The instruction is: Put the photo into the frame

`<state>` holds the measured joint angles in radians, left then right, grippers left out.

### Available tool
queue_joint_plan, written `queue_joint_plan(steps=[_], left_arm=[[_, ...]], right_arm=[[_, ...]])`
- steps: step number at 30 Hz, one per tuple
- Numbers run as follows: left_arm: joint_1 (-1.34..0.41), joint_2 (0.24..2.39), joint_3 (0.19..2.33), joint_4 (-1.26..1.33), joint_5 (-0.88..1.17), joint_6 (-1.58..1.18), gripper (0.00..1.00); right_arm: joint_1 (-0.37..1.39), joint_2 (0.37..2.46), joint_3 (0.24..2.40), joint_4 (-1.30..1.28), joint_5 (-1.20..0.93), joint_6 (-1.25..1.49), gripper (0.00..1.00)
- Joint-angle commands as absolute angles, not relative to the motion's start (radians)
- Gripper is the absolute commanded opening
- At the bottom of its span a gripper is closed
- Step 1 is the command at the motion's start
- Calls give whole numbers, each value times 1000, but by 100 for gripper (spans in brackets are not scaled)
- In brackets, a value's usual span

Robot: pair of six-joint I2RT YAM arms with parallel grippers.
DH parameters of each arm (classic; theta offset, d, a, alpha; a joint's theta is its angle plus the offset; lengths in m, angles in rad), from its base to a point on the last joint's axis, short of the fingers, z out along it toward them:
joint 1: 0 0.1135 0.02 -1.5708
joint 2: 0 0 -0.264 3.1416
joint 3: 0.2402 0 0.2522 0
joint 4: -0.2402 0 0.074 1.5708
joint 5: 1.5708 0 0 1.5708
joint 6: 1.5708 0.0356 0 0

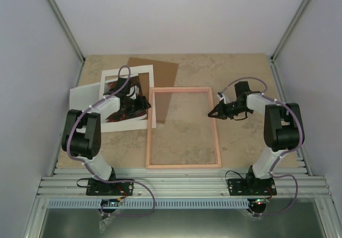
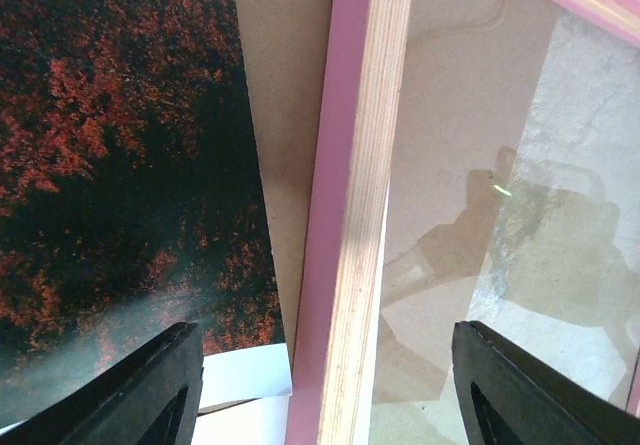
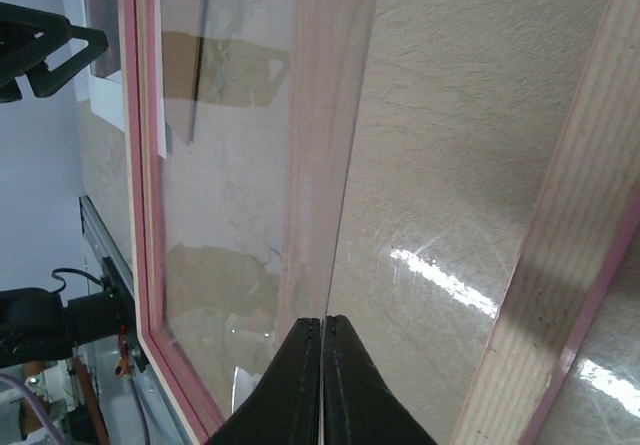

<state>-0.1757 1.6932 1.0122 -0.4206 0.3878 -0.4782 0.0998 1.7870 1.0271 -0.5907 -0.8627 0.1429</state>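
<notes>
Left claw [image 2: 318,370] gapes wide over the frame's [image 2: 365,165] left rail, beside the photo [image 2: 120,145]; right claw [image 3: 322,360] sits shut near the frame's right rail.

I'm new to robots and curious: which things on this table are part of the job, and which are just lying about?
Job: photo, frame, white mat, brown board.
Lying about: nothing, by the look of it.
</notes>
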Motion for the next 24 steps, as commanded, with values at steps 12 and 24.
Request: queue_joint_plan(steps=[12, 24], left_arm=[[-170, 1703, 1010, -402, 399, -487, 70], [-170, 1698, 1019, -417, 383, -458, 69]], right_arm=[[111, 1719, 1086, -649, -708, 112, 65], [115, 1757, 1095, -639, -538, 24, 52]])
